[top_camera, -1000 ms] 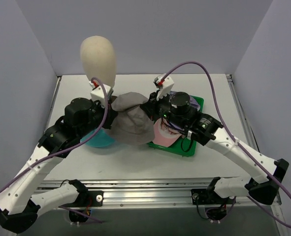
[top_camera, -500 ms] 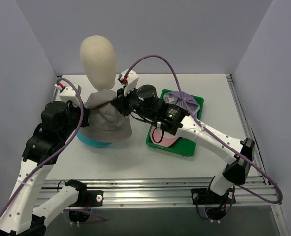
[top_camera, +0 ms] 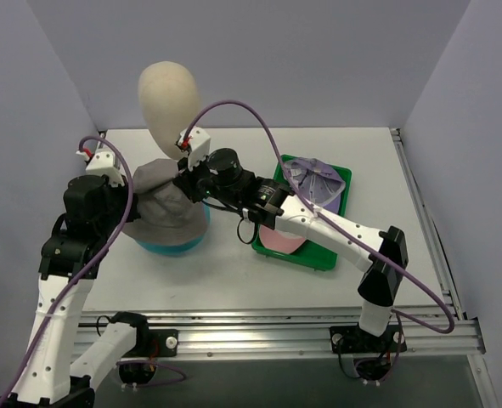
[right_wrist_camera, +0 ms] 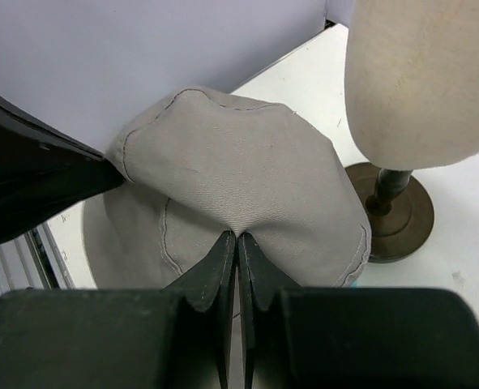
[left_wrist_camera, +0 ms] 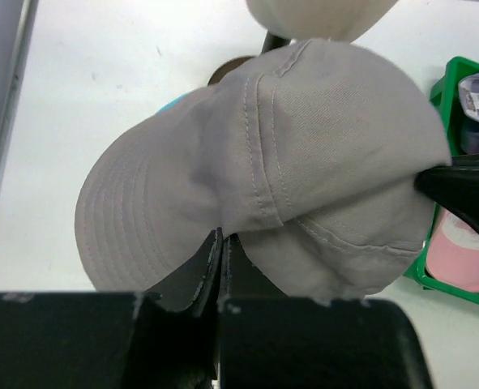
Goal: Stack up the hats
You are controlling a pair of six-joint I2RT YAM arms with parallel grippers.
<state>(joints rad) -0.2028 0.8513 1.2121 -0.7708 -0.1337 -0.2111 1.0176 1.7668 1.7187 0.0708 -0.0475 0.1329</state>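
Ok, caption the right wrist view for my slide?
Right gripper and left gripper pinch the grey hat beside the mannequin head.

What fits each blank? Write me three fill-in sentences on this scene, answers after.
The grey hat is pinched by the left gripper and right gripper, both ____.
The pink cap and lilac cap lie in the ____ tray.
The mannequin head stands on a ____ base.
Answers: shut; green; brown.

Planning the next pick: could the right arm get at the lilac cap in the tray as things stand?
Probably not yet: the right gripper is shut on the grey hat. The lilac cap lies uncovered in the green tray, so after releasing, the way looks free.
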